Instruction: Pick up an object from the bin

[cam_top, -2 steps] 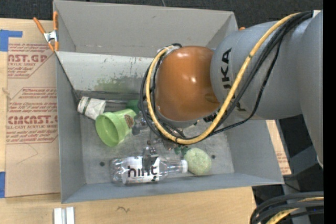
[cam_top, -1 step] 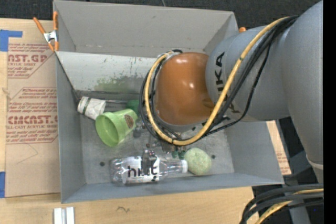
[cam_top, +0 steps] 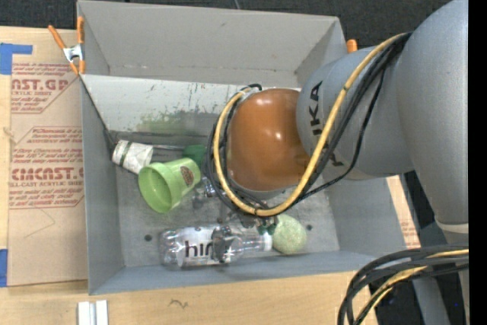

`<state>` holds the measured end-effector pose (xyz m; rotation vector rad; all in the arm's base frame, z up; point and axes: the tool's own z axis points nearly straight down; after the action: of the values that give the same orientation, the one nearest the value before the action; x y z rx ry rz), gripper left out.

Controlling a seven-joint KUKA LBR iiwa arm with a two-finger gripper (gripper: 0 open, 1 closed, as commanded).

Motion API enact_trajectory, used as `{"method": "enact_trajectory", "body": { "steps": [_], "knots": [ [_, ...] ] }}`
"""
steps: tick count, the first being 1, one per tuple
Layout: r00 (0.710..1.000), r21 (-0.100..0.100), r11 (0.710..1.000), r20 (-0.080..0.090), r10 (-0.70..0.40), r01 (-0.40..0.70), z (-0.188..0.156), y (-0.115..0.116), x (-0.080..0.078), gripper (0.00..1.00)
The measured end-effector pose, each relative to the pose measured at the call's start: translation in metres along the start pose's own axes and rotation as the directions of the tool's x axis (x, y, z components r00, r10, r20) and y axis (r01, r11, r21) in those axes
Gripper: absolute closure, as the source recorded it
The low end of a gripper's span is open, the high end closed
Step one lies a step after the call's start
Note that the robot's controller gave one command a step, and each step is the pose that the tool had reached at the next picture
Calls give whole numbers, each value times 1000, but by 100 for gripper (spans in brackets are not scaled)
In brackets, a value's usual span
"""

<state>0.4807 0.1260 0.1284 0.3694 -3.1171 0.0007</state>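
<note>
- The fingers (cam_top: 223,228) are hanging down from under the orange cover (cam_top: 262,137) of the wrist, and only some dark metal parts of them are showing. I cannot tell if they are spread or pressed together, or if they are pinching anything.
- A clear plastic bottle (cam_top: 194,249) with dark letters is lying on its side directly under the fingers, along the near wall of the bin (cam_top: 99,186). The dark tips are seeming to meet its middle, but I cannot tell if they are really touching it.
- A pale green round lump (cam_top: 290,235) is resting just beside the fingers, to the right of them in the view, at the end of the bottle.
- A green plastic cup (cam_top: 169,183) is lying on its side near the fingers, to the left of them, with its open mouth facing the lower left.
- A white crumpled tube (cam_top: 131,155) is lying farther left of the fingers, just beyond the cup and close to the slanted wall.
- Yellow and black cables (cam_top: 221,164) are looping round the orange cover, above the fingers.
- The grey arm (cam_top: 426,103) is standing to the right of the fingers.
</note>
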Motion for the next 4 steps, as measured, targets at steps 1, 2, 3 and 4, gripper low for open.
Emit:
{"method": "enact_trajectory", "body": {
  "steps": [1,2,3,4],
  "knots": [
    [1000,-1,1000,21,19,-18,55,15,-9,0],
    [1000,-1,1000,9,16,-16,47,13,-4,100],
    [1000,-1,1000,9,16,-16,47,13,-4,100],
    [1000,-1,1000,8,16,-16,46,13,-4,100]
  ]
}}
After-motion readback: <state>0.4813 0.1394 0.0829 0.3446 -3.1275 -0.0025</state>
